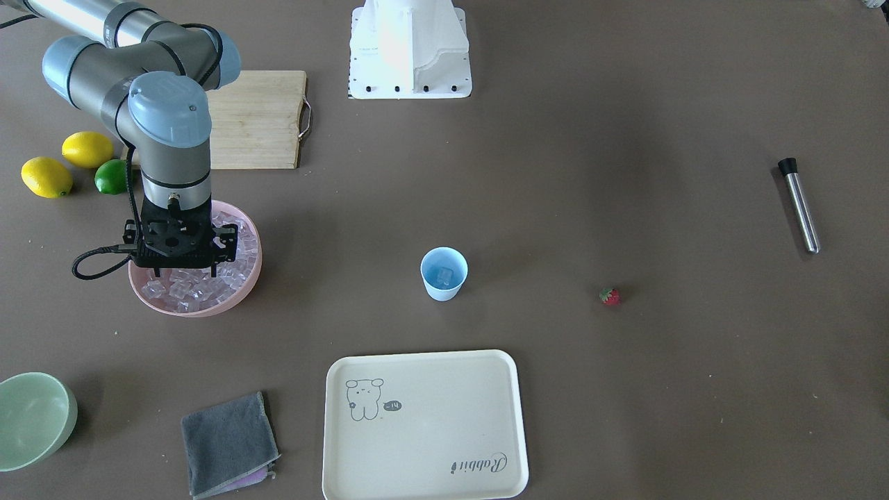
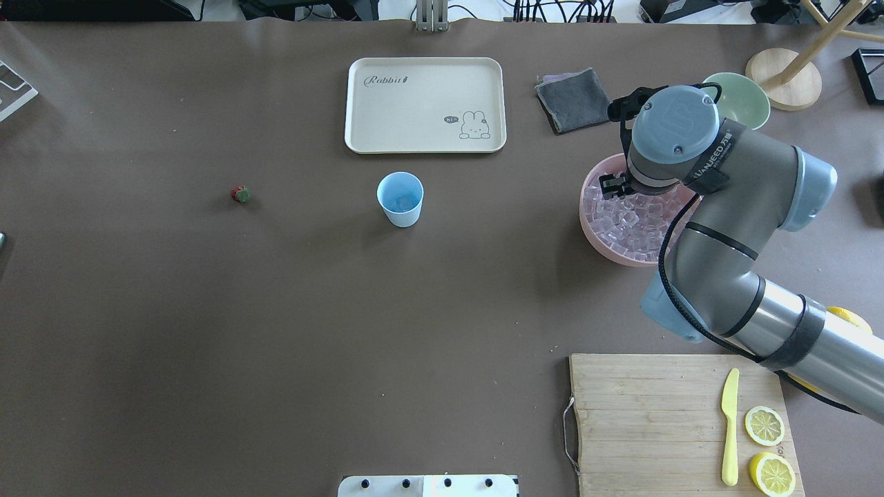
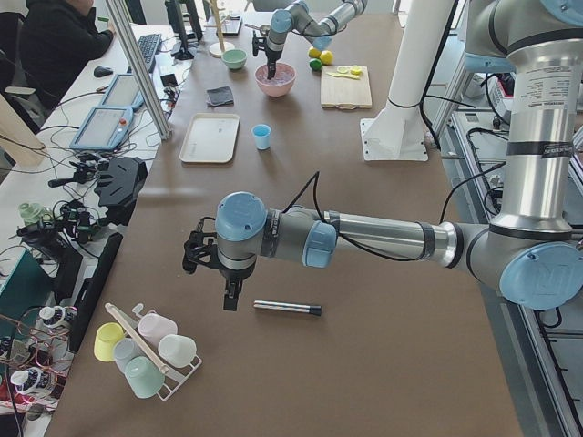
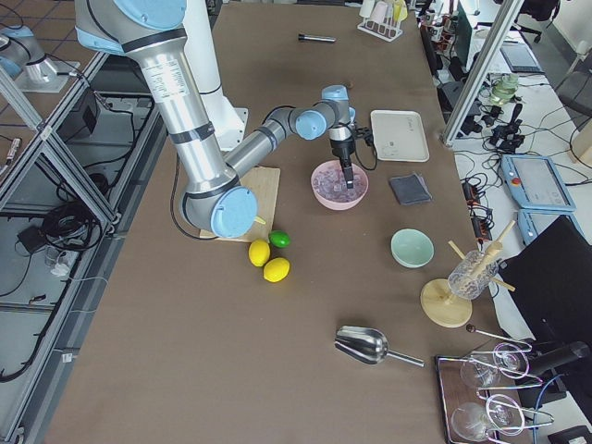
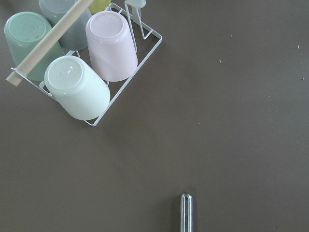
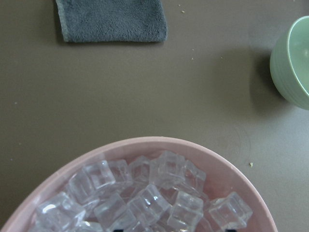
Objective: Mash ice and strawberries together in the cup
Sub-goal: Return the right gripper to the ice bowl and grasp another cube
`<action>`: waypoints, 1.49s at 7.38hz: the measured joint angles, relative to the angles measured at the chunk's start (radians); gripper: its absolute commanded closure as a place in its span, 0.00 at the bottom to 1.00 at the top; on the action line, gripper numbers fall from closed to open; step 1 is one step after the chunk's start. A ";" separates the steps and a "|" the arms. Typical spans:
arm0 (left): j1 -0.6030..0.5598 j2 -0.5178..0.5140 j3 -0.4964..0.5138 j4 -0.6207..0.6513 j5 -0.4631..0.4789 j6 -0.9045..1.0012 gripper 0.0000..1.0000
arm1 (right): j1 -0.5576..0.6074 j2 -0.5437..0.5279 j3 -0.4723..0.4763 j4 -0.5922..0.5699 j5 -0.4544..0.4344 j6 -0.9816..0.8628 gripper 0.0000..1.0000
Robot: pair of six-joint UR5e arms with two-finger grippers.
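Ice in pink bowl; R fingers apart over it; L fingers unclear.

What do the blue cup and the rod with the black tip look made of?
The cup: likely plastic, matte light blue, thin even rim. The rod: likely metal, polished, bright streak along it; its black tip maybe rubber or plastic.

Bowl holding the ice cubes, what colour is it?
The bowl is pale pink, plain with no pattern; the right wrist-mounted view shows it best.
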 measured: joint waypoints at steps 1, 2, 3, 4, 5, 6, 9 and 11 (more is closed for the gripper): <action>0.000 0.002 0.000 0.000 0.000 0.000 0.02 | -0.002 0.004 -0.014 0.002 -0.001 -0.008 0.43; 0.000 0.004 0.000 0.000 0.000 0.000 0.02 | 0.000 0.007 -0.021 0.003 -0.002 -0.011 0.42; 0.000 0.004 0.000 0.000 0.000 0.001 0.02 | 0.002 0.010 -0.023 0.004 -0.003 -0.010 0.41; 0.000 0.005 0.000 0.000 0.000 0.001 0.02 | 0.005 0.011 -0.028 0.004 -0.003 -0.007 0.40; -0.001 0.005 0.000 0.000 0.000 0.001 0.02 | 0.006 0.012 -0.032 0.004 -0.004 -0.006 0.36; -0.003 0.004 -0.001 0.000 0.000 0.002 0.02 | 0.008 0.012 -0.035 0.004 -0.004 -0.005 0.37; -0.005 0.007 -0.002 0.000 -0.001 0.002 0.02 | 0.010 0.012 -0.042 0.005 -0.005 -0.004 0.51; -0.006 0.008 -0.003 0.000 -0.002 0.002 0.02 | 0.012 0.013 -0.057 0.009 -0.005 -0.002 0.60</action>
